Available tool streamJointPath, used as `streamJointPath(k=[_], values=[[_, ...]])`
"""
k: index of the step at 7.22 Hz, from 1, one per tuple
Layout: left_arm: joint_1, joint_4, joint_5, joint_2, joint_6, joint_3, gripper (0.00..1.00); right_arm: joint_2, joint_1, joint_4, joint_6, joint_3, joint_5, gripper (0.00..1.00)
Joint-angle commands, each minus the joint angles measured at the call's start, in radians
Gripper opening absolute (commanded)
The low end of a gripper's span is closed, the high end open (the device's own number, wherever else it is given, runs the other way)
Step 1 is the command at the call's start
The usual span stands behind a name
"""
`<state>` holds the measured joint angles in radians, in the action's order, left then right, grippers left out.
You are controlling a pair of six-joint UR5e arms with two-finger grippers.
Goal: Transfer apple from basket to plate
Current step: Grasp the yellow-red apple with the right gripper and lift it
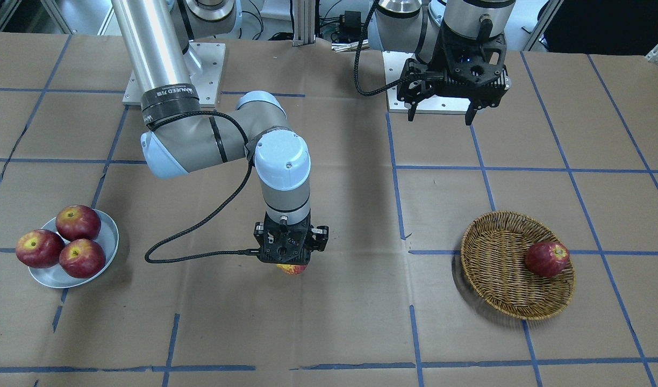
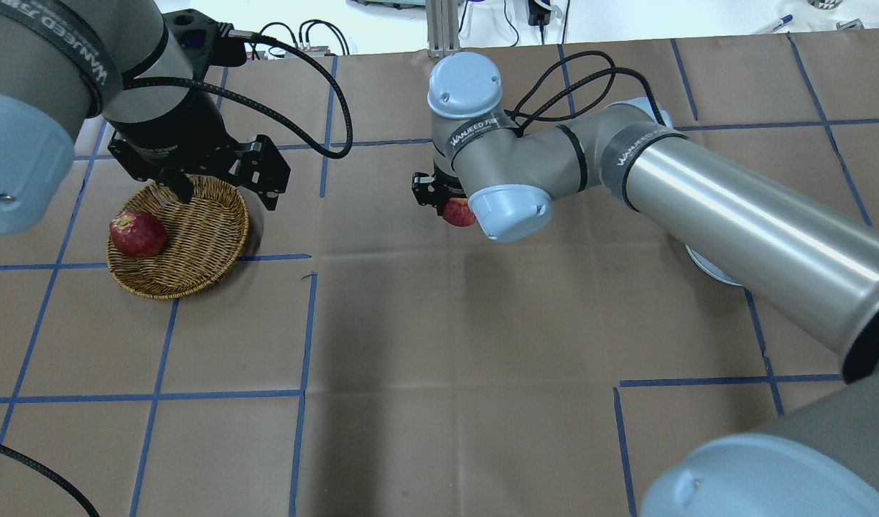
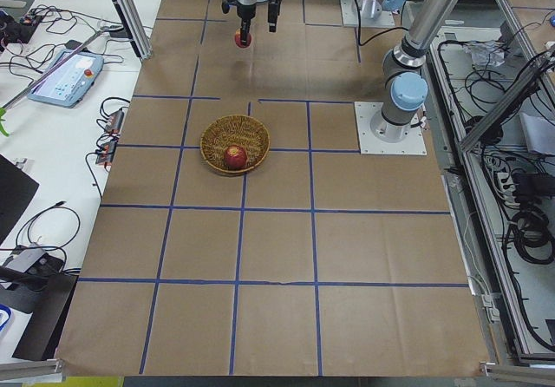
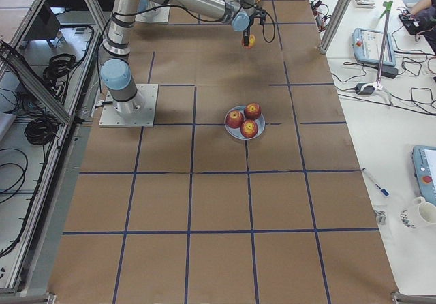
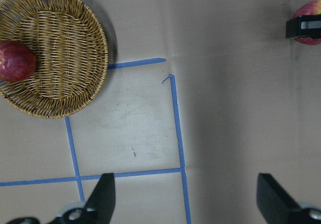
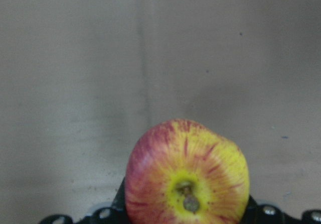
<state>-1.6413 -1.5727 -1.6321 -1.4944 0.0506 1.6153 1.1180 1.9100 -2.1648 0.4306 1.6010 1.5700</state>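
Across the table, in the front-facing view, the right pincer (image 1: 291,261) is closed on the streaked yellow-red apple (image 1: 292,269). It holds the fruit above the table (image 1: 329,322), roughly midway between basket (image 1: 490,290) and plate (image 1: 109,236) and well apart from both. The plate lies to the robot's right of the apple, and the right arm is the nearer arm to it. The plate carries three dark red apples (image 1: 77,221); bare surface shows mainly on the side facing the pincer, so I judge room for a fourth to be tight. The basket holds a lone red apple (image 1: 546,259). The left pincer (image 1: 441,117) hangs wide open and empty.

Overhead view: the left pincer (image 2: 224,192) sits over the basket's far rim. The right arm hides nearly all of the plate (image 2: 701,264).

Left side view: the held apple (image 3: 244,39) is beyond the basket (image 3: 212,140).

Right side view: the plate (image 4: 230,131) and its three fruits lie nearer the camera than the held apple (image 4: 251,41).

Left wrist view: both fingers are spread wide over bare table, with the basket (image 5: 65,48) to one side.

Right wrist view: the apple (image 6: 188,176) fills the grip with its stem end toward the camera. I judge the core axis to be near upright.
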Motion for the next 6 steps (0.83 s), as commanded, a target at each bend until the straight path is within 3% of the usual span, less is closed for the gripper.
streamJointPath(k=[1,2,4,6], values=[[0.002,-0.01,0.0,-0.001,0.0,0.0,0.99,0.164,-0.115,0.2,-0.147,0.008,-0.001,0.57],[0.002,-0.032,0.001,-0.001,0.0,0.0,0.99,0.239,-0.203,0.256,-0.279,0.045,0.001,0.57],[0.002,-0.033,0.003,-0.001,0.0,0.0,0.99,0.324,-0.412,0.258,-0.535,0.131,0.001,0.57],[0.002,-0.033,0.003,0.0,0.0,0.0,0.99,0.342,-0.602,0.26,-0.746,0.146,-0.004,0.57]])
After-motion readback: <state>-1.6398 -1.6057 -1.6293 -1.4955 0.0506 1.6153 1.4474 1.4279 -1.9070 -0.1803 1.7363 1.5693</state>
